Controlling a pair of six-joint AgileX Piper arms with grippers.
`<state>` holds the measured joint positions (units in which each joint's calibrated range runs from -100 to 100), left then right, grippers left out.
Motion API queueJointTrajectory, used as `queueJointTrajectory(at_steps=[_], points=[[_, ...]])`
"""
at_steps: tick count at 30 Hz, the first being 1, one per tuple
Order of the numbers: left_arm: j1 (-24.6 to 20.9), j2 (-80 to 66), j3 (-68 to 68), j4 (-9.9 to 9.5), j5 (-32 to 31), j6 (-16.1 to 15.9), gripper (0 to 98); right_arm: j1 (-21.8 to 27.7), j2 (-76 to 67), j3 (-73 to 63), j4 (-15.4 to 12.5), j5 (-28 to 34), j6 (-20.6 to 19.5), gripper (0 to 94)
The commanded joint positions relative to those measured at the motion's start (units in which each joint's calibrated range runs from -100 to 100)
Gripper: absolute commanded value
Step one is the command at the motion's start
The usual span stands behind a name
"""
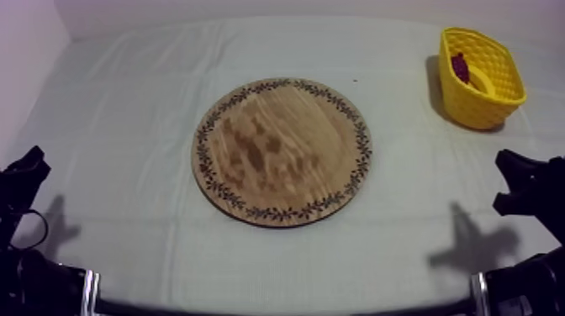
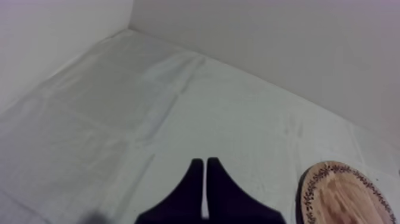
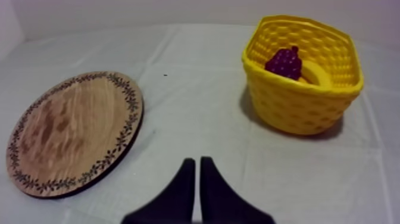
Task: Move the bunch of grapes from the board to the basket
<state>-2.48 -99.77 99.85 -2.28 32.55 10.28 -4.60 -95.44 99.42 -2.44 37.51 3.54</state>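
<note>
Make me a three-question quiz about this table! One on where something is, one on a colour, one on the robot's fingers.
1. The wooden board is bare. Where is the bunch of grapes? A under the board; B in the basket; C on the floor.
2. What colour is the basket? A yellow; B blue; C green.
3. The right gripper has its fingers: A shut together; B wide apart; C round the grapes.
Answers: B, the bunch lies inside the basket; A, its walls are yellow; A, they form a narrow wedge.
</note>
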Motion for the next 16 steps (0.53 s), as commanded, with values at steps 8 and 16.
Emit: queueJointTrajectory(at_steps=[8, 16], points=[[-0.01, 0.03, 0.04, 0.01, 0.03, 0.00, 0.0, 1.58, -0.30, 0.24, 0.77, -0.32, 8.26, 0.3], [-0.01, 0.03, 0.04, 0.01, 0.03, 0.00, 0.0, 1.69, -0.31, 0.25, 0.80, -0.33, 8.21, 0.3]])
